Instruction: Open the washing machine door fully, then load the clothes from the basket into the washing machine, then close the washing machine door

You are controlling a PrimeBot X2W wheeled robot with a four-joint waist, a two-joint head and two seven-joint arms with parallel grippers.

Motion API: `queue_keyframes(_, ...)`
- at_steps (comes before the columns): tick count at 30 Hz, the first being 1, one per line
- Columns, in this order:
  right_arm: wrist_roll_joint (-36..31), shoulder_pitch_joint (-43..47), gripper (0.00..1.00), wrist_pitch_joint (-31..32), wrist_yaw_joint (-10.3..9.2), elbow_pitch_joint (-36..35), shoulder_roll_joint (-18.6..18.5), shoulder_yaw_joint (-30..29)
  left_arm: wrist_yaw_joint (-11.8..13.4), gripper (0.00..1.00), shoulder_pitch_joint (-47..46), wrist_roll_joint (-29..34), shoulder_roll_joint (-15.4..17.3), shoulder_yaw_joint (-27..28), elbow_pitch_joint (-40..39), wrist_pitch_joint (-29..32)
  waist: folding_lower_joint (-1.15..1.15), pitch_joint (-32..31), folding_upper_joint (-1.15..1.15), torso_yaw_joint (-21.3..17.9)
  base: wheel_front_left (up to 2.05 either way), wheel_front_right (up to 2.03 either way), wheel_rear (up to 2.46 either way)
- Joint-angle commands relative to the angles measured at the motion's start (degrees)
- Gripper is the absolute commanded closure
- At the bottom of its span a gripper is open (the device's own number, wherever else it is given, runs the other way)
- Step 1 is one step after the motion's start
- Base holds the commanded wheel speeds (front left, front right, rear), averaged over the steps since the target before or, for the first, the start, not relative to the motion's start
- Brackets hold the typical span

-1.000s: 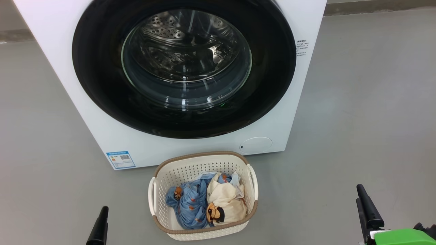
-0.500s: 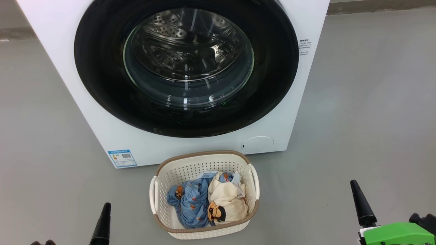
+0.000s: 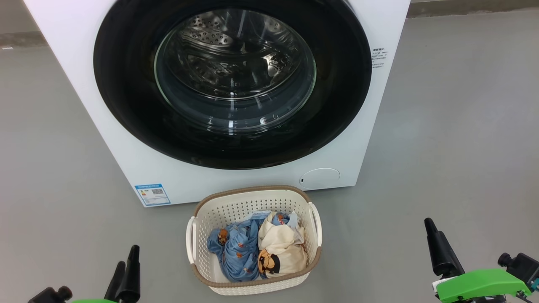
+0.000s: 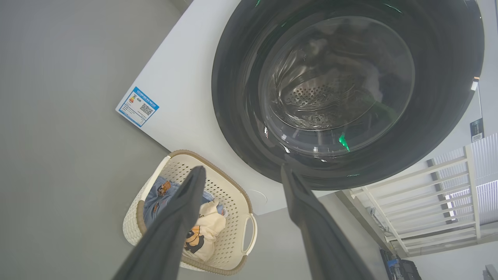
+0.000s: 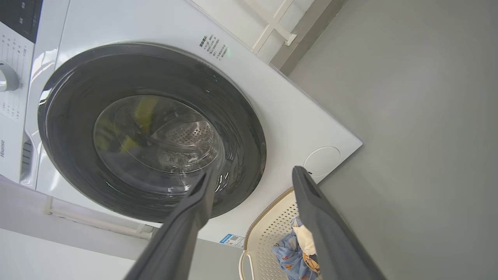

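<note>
Your left tool (image 4: 242, 169) has its two dark fingers spread wide with nothing between them. It hangs low on your left, clear of the floor (image 3: 442, 126) and touching nothing. Your right tool (image 5: 253, 171) matches it on the other side: fingers parted, empty, and well apart from both the basket and the machine.

Between the two tools, the basket (image 3: 252, 189) sits on the floor just in front of the washing machine (image 3: 126, 168), below the lower edge of its front. The clothes (image 3: 257, 248) are all in it: the light blue printed garment is bunched on your left side of the basket, and the cream one with the cartoon face lies against it on your right. Neither hangs over the rim.

Beyond the basket, the washing machine door (image 3: 126, 84) lies flat against the front of the machine, so I judge it shut. The steel drum (image 3: 227, 54) shows through the glass, and no cloth is visible in it.

By that reading, none of the task is done. You have yet to open the door fully, move both garments from the basket into the drum, and close the door. The opening comes first, and neither tool is at the door rim yet.
</note>
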Motion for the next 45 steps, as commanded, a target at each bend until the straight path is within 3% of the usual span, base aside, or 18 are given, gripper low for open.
queue_keyframes(1,-2.2,-2.3,0.0,-1.0,0.03,-1.2,-0.7,1.2,-0.1,0.0,-1.9,2.2,1.2,0.7,-2.0,-0.9,-0.01,-0.1,0.0,0.0,0.0,0.0,0.0)
queue_keyframes(22,-16.6,-3.5,0.0,-4.4,0.04,0.0,-1.1,3.7,-0.1,0.0,-2.1,20.4,2.3,0.1,-2.7,-4.3,-0.01,-0.3,0.0,0.4,0.0,0.0,0.0)
queue_keyframes(45,-29.2,-5.2,0.0,-7.8,0.06,1.2,-1.6,5.7,-0.2,0.0,-2.6,35.6,2.9,-0.3,-4.4,-7.8,-0.01,0.1,0.0,0.9,0.0,0.0,0.0)
